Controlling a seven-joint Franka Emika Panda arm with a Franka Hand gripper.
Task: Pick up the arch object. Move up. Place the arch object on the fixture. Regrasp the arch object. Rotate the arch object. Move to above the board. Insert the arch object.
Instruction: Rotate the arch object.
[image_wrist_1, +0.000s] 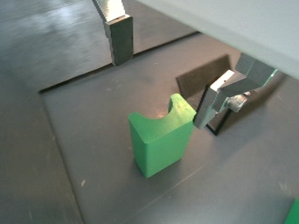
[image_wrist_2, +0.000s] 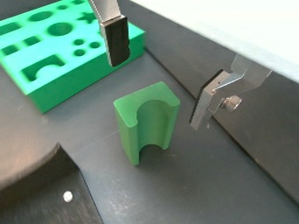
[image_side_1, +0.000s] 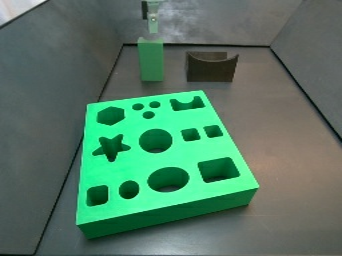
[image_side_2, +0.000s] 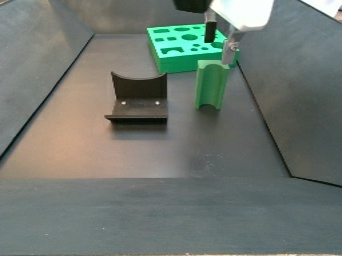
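Observation:
The arch object (image_wrist_1: 160, 144) is a small green block standing upright on the dark floor, with its curved notch running down one side; it shows in both wrist views (image_wrist_2: 146, 122) and both side views (image_side_1: 151, 58) (image_side_2: 211, 86). My gripper (image_wrist_1: 167, 74) is open and empty, just above the block's top, with one finger on each side and touching nothing (image_wrist_2: 160, 74). In the side views the gripper (image_side_1: 151, 20) (image_side_2: 225, 45) hangs right over the block. The dark fixture (image_side_1: 210, 65) (image_side_2: 136, 98) (image_wrist_1: 201, 77) stands beside the block, apart from it.
The board (image_side_1: 118, 172), a big bright green slab with many shaped holes, lies flat on the floor beyond the block (image_side_2: 163, 50) (image_wrist_2: 52, 74). Grey walls enclose the floor on all sides. Bare dark floor lies between the block, the fixture and the board.

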